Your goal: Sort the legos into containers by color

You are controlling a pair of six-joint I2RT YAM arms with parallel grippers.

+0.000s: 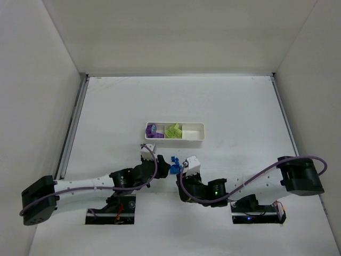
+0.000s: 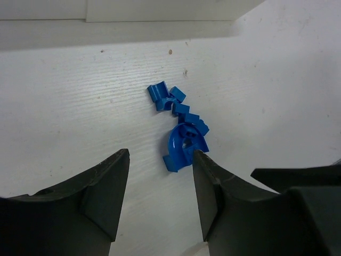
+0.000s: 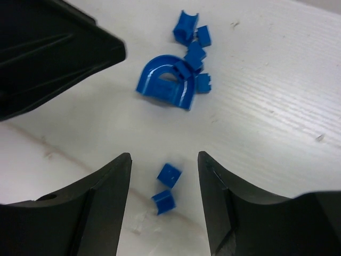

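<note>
Now my left pincer (image 2: 161, 160) stands apart with the blue bricks (image 2: 183, 140) heaped just ahead by its right finger, while my right pincer (image 3: 165, 160), also apart, frames two loose bricks (image 3: 169, 175) and sits nearer, the tray (image 1: 194, 134) beyond.

Your tiny blue plastic bricks (image 1: 173, 163) lie on the white counter (image 1: 240, 106), 6 o'clock of the long white plastic tray (image 1: 193, 134), between left end effector (image 2: 160, 160) and right end effector (image 3: 164, 160).
</note>
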